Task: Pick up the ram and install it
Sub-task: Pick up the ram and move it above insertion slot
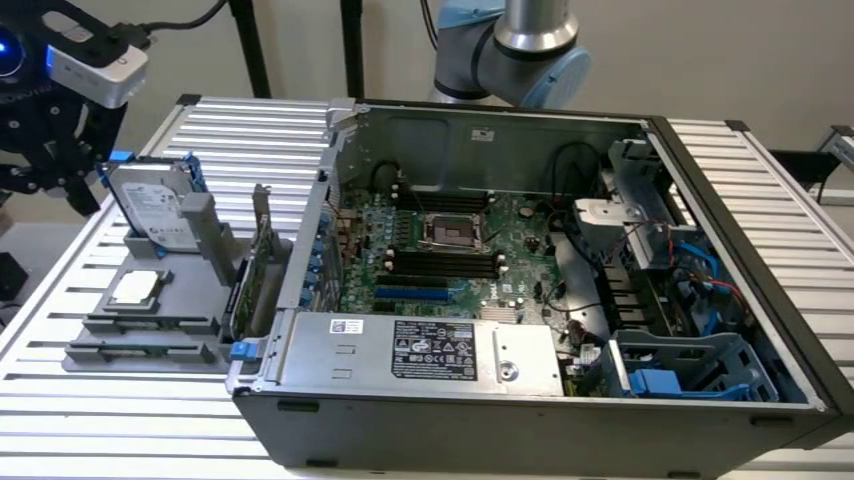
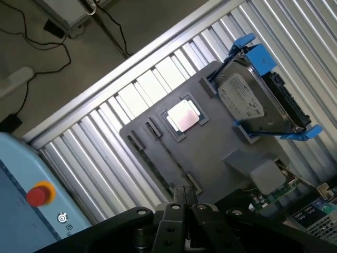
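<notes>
The ram [image 1: 140, 350], a thin greenish strip seen nearly edge-on, lies in a slot of the matte grey tray [image 1: 194, 300], below the jaws and well apart from them; its chips are too small to make out. The gripper [image 2: 184, 199], black and angular, has its jaws together, with nothing between them. Beyond the jaws sit a square, shiny CPU [image 2: 183, 116] and an upright silver drive [image 2: 253, 100] in blue rails. The ribbed metal table [image 2: 105, 158] runs out of frame
</notes>
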Available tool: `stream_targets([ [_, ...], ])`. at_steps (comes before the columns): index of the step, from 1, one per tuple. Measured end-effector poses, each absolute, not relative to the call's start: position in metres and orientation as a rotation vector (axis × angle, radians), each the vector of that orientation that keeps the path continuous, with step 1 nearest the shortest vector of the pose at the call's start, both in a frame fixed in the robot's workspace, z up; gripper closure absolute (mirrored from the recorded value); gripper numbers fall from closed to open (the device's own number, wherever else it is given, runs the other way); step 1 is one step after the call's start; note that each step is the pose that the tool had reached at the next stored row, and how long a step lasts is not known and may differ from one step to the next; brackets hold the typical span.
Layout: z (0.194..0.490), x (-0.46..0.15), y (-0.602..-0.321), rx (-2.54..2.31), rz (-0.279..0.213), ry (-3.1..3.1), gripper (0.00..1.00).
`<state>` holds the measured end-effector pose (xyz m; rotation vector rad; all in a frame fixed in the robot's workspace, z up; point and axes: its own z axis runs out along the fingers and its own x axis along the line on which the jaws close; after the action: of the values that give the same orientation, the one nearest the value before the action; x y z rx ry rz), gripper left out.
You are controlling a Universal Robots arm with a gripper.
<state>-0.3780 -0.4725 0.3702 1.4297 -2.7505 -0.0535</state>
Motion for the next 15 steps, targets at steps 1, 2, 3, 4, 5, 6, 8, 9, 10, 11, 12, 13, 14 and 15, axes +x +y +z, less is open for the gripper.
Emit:
stream_targets([
  [1,0.3699,-0.378,-0.4725,1.454,-0.053,-2.737,0.89],
  [2,0.3696,-0.378,-0.4725,1.478,-0.052,-2.724,0.89],
  [3,0.3693,-0.378,-0.4725,1.502,-0.052,-2.711,0.89],
  [4,0.369,-0.378,-0.4725,1.527,-0.051,-2.696,0.89],
  [5,0.3687,-0.378,-0.4725,1.551,-0.051,-2.682,0.89],
  [6,0.3684,-0.378,-0.4725,1.575,-0.05,-2.668,0.89],
  [8,0.3677,-0.378,-0.4725,1.624,-0.049,-2.638,0.89],
  [9,0.3675,-0.378,-0.4725,1.647,-0.048,-2.623,0.89],
  [10,0.3672,-0.378,-0.4725,1.671,-0.047,-2.608,0.89],
  [11,0.3668,-0.378,-0.4725,1.694,-0.047,-2.593,0.89],
  [12,0.3665,-0.378,-0.4725,1.717,-0.046,-2.577,0.89],
  [13,0.3661,-0.378,-0.4725,1.74,-0.046,-2.561,0.89],
  [14,0.3658,-0.378,-0.4725,1.765,-0.045,-2.544,0.89],
  [15,0.3655,-0.378,-0.4725,1.788,-0.044,-2.528,0.89],
])
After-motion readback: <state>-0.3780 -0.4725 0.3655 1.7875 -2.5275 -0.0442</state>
